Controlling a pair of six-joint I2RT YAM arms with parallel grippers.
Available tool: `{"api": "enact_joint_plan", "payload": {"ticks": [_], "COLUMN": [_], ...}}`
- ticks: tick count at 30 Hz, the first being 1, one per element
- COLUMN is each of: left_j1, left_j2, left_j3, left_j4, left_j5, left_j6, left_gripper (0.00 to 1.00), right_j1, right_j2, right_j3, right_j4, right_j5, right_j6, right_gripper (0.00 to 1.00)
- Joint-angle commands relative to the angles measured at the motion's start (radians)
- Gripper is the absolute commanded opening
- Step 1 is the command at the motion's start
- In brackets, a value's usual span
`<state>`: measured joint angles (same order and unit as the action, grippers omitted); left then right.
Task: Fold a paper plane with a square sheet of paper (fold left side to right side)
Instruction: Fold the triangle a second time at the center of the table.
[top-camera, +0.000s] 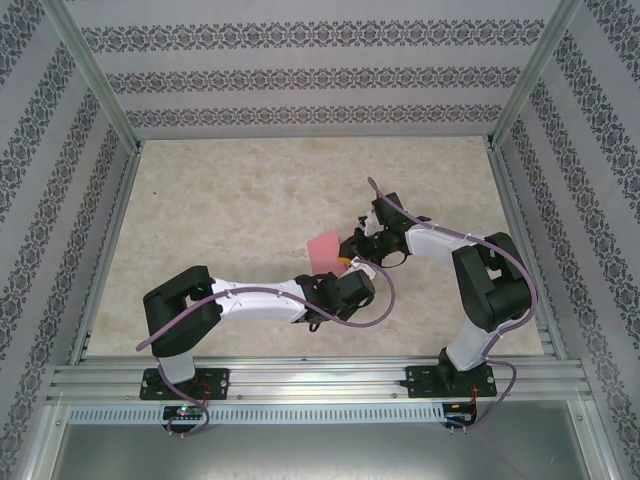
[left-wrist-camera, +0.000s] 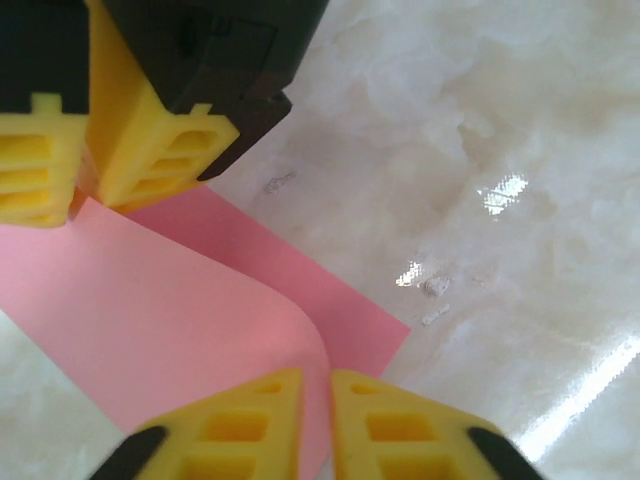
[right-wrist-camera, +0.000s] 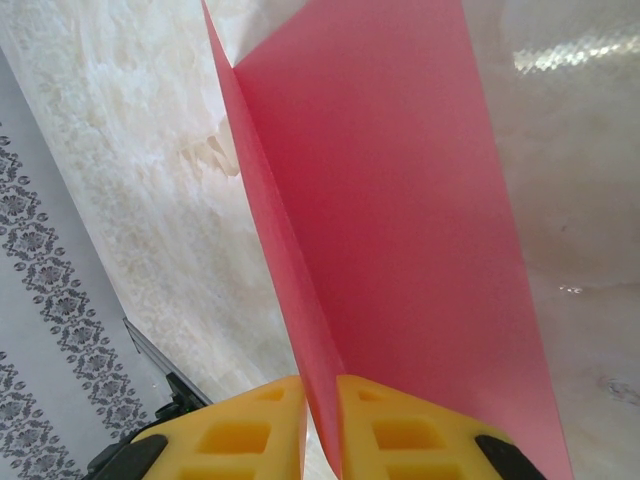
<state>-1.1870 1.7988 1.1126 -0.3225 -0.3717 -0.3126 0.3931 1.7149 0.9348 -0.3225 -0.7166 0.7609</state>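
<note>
My left claw (left-wrist-camera: 318, 390) is pinched shut on the near edge of the square sheet of paper (top-camera: 325, 248). My right claw (right-wrist-camera: 320, 395) is clamped on another edge, so both grip the same sheet. It sits near the middle of the bench (top-camera: 220, 210), between my 2 wrists, partly lifted and curling over itself, its lower part flat on the bench. I judge it feather-light, limp, and easy to crumple or tear, and it would slide out of a loose pinch. It is best held right at the edges or corners under light tension, leaving the middle free to crease
</note>
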Motion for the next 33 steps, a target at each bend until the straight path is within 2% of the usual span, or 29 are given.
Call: {"api": "enact_joint_plan", "payload": {"ticks": [1, 5, 10, 18, 23, 27, 33], "left_j1": [-0.005, -0.002, 0.011, 0.054, 0.088, 0.124, 0.184], "left_j2": [-0.035, -0.042, -0.069, -0.131, -0.162, -0.183, -0.21], "left_j3": [-0.011, -0.014, -0.041, -0.122, -0.17, -0.209, -0.27], "left_j4": [0.033, 0.04, 0.064, 0.152, 0.204, 0.247, 0.32], "left_j5": [0.01, 0.02, 0.05, 0.147, 0.204, 0.271, 0.355], "left_j6": [-0.002, -0.003, -0.019, -0.051, -0.073, -0.095, -0.133], "left_gripper": [0.08, 0.01, 0.0, 0.0, 0.0, 0.0, 0.0], "right_j1": [0.017, 0.017, 0.015, -0.02, -0.072, -0.109, -0.118], "right_j2": [0.002, 0.0, -0.014, -0.112, -0.206, -0.276, -0.346], "right_j3": [0.027, 0.026, 0.029, 0.002, -0.035, -0.093, -0.203], "right_j4": [-0.01, -0.01, -0.01, 0.01, 0.024, 0.01, 0.015], "right_j5": [0.0, 0.0, 0.0, 0.046, 0.067, 0.077, 0.076], "right_j6": [-0.015, -0.014, -0.02, -0.02, -0.02, -0.039, -0.071], "right_gripper": [0.16, 0.17, 0.2, 0.41, 0.5, 0.49, 0.41]}}
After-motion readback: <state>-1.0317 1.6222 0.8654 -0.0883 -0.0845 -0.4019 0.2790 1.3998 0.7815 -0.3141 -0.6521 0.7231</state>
